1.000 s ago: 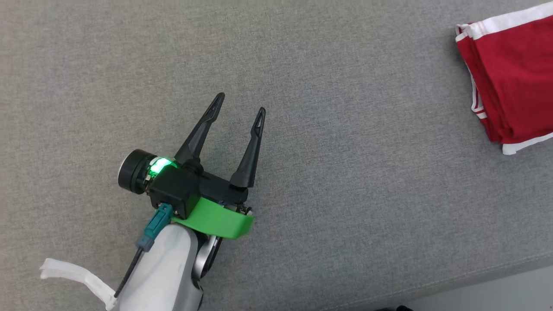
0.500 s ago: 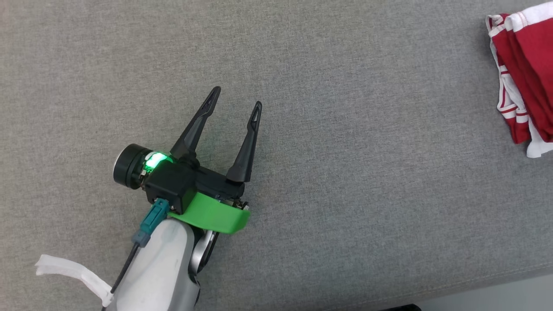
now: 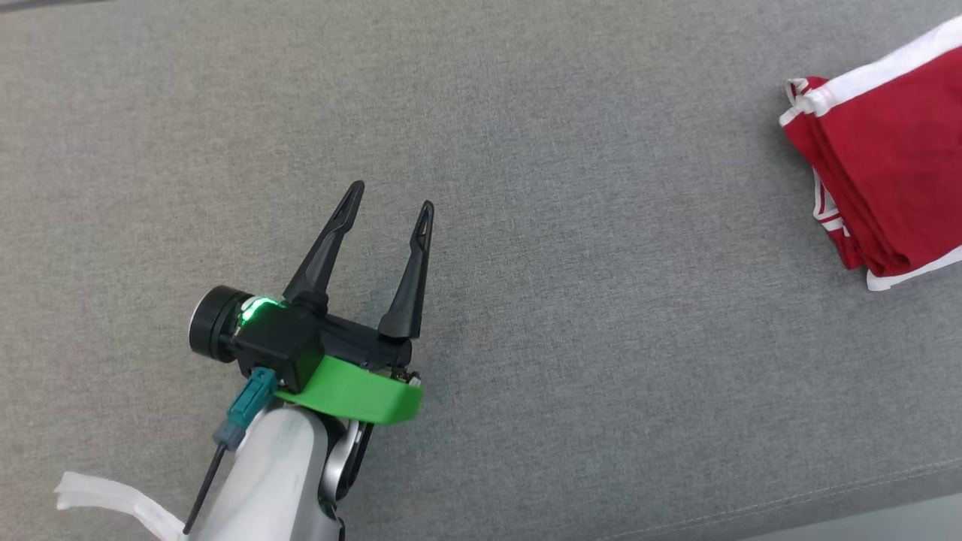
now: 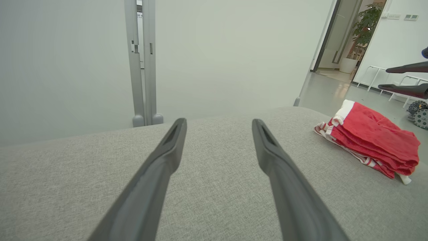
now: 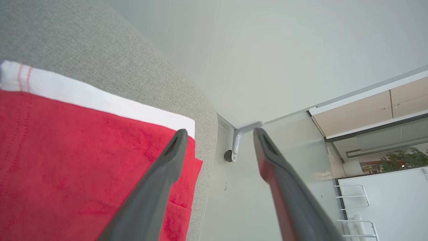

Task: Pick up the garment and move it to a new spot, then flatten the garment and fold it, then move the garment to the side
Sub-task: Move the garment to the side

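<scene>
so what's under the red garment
The folded red garment lies on the grey fabric surface, which shows beside it. Whatever sits directly beneath the folds is covered.

Head cam overhead; all 3 views share garment (image 3: 890,173).

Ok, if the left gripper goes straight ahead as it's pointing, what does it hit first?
Looks free: the left gripper points over grey cushion, the red garment lying well off to its right. Past the far edge is a pale wall, distance unclear.

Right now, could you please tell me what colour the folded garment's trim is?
White, on a red garment; the left wrist view shows it best.
</scene>
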Available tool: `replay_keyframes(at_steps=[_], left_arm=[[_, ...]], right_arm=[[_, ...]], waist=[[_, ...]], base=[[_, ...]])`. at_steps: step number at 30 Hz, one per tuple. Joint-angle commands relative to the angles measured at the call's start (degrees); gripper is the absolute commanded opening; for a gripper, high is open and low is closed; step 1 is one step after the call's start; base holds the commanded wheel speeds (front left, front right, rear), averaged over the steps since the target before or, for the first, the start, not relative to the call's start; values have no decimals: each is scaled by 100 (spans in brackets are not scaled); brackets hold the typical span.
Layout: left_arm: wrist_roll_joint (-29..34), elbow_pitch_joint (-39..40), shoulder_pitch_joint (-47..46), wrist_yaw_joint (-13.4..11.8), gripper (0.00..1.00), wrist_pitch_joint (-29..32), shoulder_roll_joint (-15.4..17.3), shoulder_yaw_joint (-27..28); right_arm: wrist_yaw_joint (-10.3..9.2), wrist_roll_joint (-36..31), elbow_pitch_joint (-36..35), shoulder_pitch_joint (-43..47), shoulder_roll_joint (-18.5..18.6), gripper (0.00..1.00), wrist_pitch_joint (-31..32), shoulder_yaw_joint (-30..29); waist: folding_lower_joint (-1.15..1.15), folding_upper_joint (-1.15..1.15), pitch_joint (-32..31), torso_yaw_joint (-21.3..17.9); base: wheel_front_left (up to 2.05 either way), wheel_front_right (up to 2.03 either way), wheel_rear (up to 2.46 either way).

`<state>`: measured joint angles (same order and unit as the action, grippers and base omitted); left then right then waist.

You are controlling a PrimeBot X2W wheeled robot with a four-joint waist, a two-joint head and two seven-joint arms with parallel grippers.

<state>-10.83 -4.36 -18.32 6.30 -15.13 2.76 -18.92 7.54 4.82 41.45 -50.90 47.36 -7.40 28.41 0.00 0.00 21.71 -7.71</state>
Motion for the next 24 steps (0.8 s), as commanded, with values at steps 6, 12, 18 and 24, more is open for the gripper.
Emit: replay_keyframes(at_steps=[6, 12, 18, 24], left_arm=[[-116, 46, 315, -97, 100, 2, 29, 92], [-185, 100, 594, -185, 100, 2, 28, 230], [-245, 136, 864, -271, 100, 3, 25, 443], [-307, 158, 1085, -388, 100, 3, 25, 525]], right_arm=[[-13, -13, -167, 354, -482, 100, -122, -467], [-13, 351, -751, 847, -1246, 100, -553, -1013], [-13, 883, -1754, 1711, -2363, 100, -755, -1743], [-12, 559, -2899, 2784, -3273, 100, -775, -2358]], waist=[[0, 0, -718, 2], [0, 0, -1138, 5], [0, 0, -1473, 15], [0, 0, -1704, 117]], base=[[0, 0, 0], [0, 0, 0], [0, 0, 0], [0, 0, 0]])
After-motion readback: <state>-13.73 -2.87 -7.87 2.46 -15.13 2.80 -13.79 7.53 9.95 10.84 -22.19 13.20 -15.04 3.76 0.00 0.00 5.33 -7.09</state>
